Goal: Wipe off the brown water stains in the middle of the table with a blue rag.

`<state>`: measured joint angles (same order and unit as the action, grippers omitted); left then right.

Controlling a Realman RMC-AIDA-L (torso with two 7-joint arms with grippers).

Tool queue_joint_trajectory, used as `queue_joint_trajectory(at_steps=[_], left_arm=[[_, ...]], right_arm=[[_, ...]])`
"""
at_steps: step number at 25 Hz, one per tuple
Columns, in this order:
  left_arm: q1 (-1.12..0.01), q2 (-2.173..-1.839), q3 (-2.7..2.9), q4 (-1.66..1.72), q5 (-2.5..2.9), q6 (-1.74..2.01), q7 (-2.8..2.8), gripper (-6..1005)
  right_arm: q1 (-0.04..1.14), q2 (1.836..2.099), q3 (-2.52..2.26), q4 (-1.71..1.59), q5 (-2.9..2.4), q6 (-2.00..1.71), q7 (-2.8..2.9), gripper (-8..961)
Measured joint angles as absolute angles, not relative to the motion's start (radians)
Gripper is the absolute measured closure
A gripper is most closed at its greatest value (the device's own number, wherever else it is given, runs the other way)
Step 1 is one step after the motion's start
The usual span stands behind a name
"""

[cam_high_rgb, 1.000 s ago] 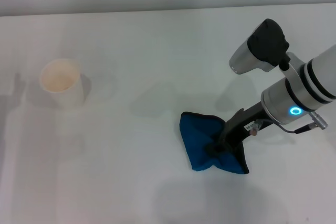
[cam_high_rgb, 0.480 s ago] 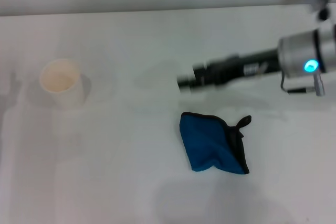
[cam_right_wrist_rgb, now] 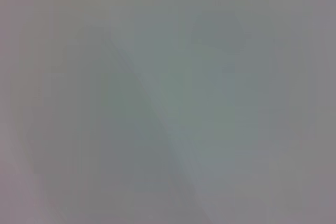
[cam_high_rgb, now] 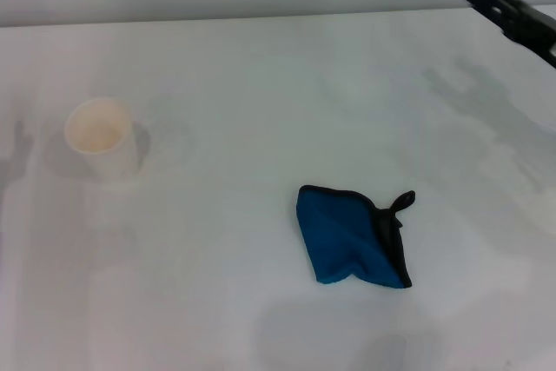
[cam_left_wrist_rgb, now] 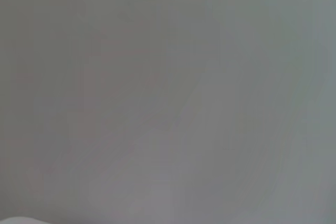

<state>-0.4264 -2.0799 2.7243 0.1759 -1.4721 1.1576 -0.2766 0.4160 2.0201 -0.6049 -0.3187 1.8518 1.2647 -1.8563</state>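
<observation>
**Blue rag lying free on the counter; right end effector at the far right edge**

Head view, near to far. The blue rag (cam_high_rgb: 352,236) lies crumpled on the white counter (cam_high_rgb: 217,301), right of centre and toward the near side. Its black edging runs along its right side, and a small black loop sticks up at its far right corner. Nothing touches the rag. Farther off and well to the left, a paper cup (cam_high_rgb: 102,136) with a beige interior stands upright, well apart from the rag. No brown water stains can be made out on the counter surface between cup and rag; the area reads as plain white with faint grey shadows. At the far right corner, the dark right end effector (cam_high_rgb: 512,19) reaches in from the frame edge, well clear of the rag and holding nothing that can be seen; whether its fingers are wide or narrow cannot be told. The left end effector is not seen. Both wrist views show only a featureless grey field.
</observation>
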Motion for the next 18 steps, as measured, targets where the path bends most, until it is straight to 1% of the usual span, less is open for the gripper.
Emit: queue_joint_trajectory(at_steps=[3, 7, 18], left_arm=[[-0.427, -2.082, 2.724, 0.176, -1.472, 1.154, -0.277, 123], [-0.428, -2.082, 2.724, 0.178, -1.472, 1.151, -0.282, 123], [-0.424, -2.079, 2.731, 0.177, -1.461, 1.129, -0.283, 123]], right_arm=[[0.411, 2.018, -0.531, -0.16, 1.947, 1.214, -2.203, 85], [0.412, 2.022, -0.404, 0.003, 2.049, 1.062, -2.511, 86], [0.445, 2.021, -0.317, 0.055, 2.055, 0.997, -2.537, 90]])
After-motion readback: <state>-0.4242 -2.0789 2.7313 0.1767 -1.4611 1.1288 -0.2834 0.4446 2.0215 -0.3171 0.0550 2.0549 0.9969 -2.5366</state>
